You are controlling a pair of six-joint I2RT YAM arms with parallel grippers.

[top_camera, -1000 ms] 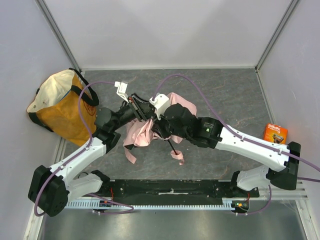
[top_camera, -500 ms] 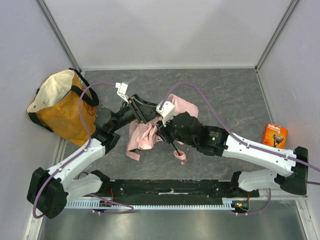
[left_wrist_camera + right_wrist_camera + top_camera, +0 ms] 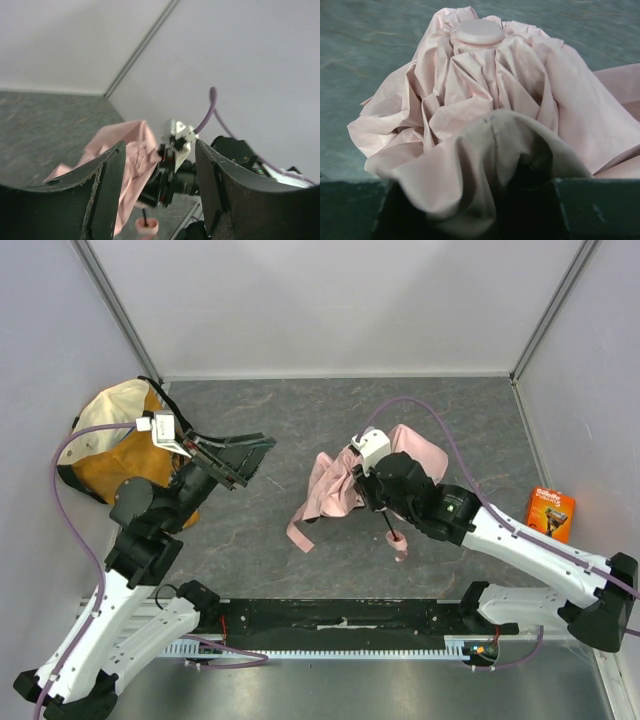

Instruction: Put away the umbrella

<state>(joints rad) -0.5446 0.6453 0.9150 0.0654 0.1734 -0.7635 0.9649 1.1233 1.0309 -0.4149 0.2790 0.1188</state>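
From above, we see the umbrella (image 3: 335,490) as a crumpled pink bundle held above the grey tabletop (image 3: 300,410), right of centre. A pink strip (image 3: 299,533) of it trails toward the near edge. A thin black rod (image 3: 389,523) pokes out below the right gripper (image 3: 362,487). That view hides the right gripper's fingertips in the fabric. The right wrist camera shows the gathered folds pinched between the 2 dark fingers (image 3: 350,210), so this gripper is clamped on the umbrella. It also shows a round pink cap (image 3: 480,31) at the far top of the bundle, which the overhead camera does not show.

The left gripper (image 3: 258,458) hangs above bare tabletop beside the orange-and-cream tote bag (image 3: 110,440), well apart from the umbrella. Its wrist camera shows the jaws spread with nothing between them, and through the gap we see the pink fabric and the right arm. Only the overhead view shows the bag and the small orange box (image 3: 551,508) at the right wall.

1 second ago both grippers met at the umbrella. Since then the left gripper has let go and swung back toward the bag. The umbrella has shifted right with the right gripper.
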